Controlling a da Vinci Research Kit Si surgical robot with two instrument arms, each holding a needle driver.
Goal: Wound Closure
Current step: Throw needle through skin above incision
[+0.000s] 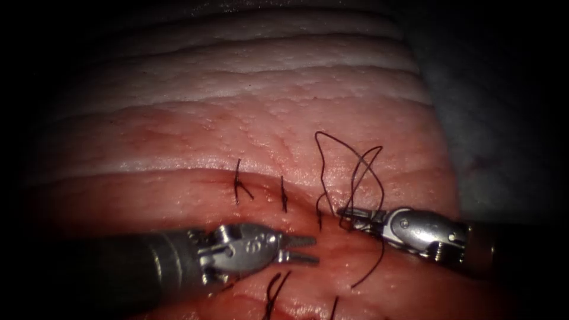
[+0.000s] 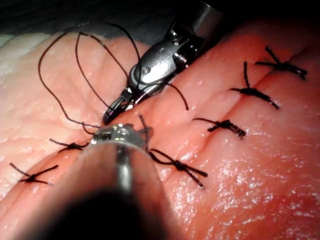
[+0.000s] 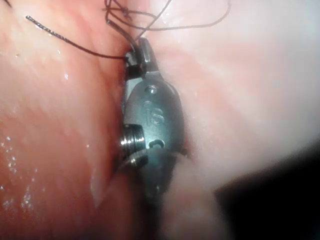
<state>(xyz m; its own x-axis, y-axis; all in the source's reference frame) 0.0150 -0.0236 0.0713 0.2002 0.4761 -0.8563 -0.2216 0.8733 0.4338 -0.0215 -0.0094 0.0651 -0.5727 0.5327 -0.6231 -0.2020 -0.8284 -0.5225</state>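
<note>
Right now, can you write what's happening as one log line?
left end effector: open, holds nothing | right end effector: shut on thread | needle: not seen | tissue: tied stitches along cut

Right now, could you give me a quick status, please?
Left tool open, holding nothing. Right tool shut on thread, loops above it. Tied stitches along cut.

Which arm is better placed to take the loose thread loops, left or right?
Probably right: the right tool is shut on the thread at the cut, under the loops. The left tool sits open, holding nothing.
</note>
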